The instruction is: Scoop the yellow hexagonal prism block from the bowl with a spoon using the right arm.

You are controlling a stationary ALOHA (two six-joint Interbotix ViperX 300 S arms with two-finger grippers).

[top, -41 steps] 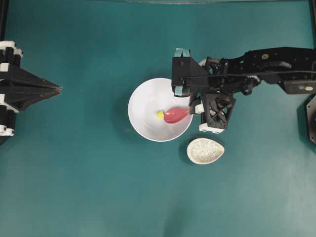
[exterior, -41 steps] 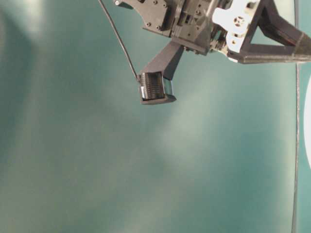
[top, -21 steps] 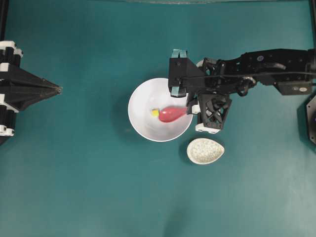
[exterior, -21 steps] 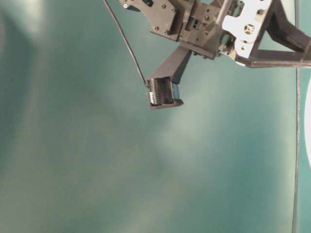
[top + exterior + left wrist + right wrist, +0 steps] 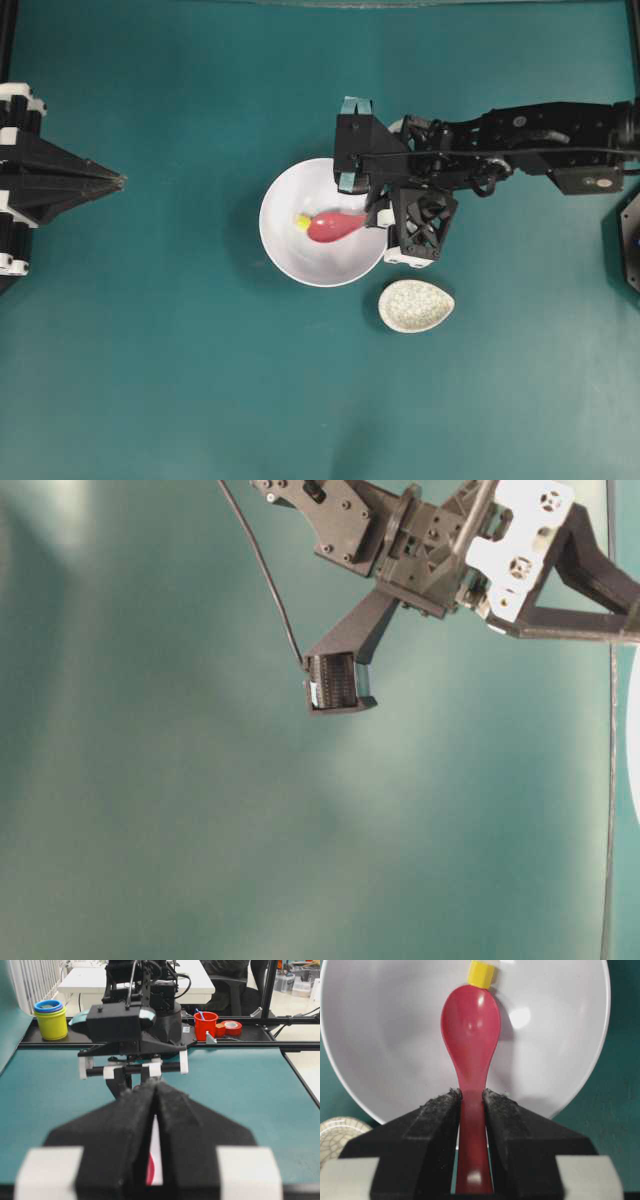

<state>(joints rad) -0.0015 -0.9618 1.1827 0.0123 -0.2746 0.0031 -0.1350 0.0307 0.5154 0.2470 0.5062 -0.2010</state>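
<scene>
The right arm's black two-finger gripper (image 5: 471,1105) is clamping the handle of the glossy pink-red soup spoon (image 5: 470,1035) over the large round white bowl (image 5: 380,1035). The tiny yellow hexagonal prism block (image 5: 481,973) is lying inside the bowl, touching the scoop's tip. The left gripper (image 5: 155,1091) is resting closed, well apart.

The right arm (image 5: 520,150) reaches in from the right edge toward the middle, its end effector (image 5: 471,1105) clamped on the spoon (image 5: 470,1045) handle. The left end effector (image 5: 118,181) sits at the left edge, fingers pressed together.
</scene>
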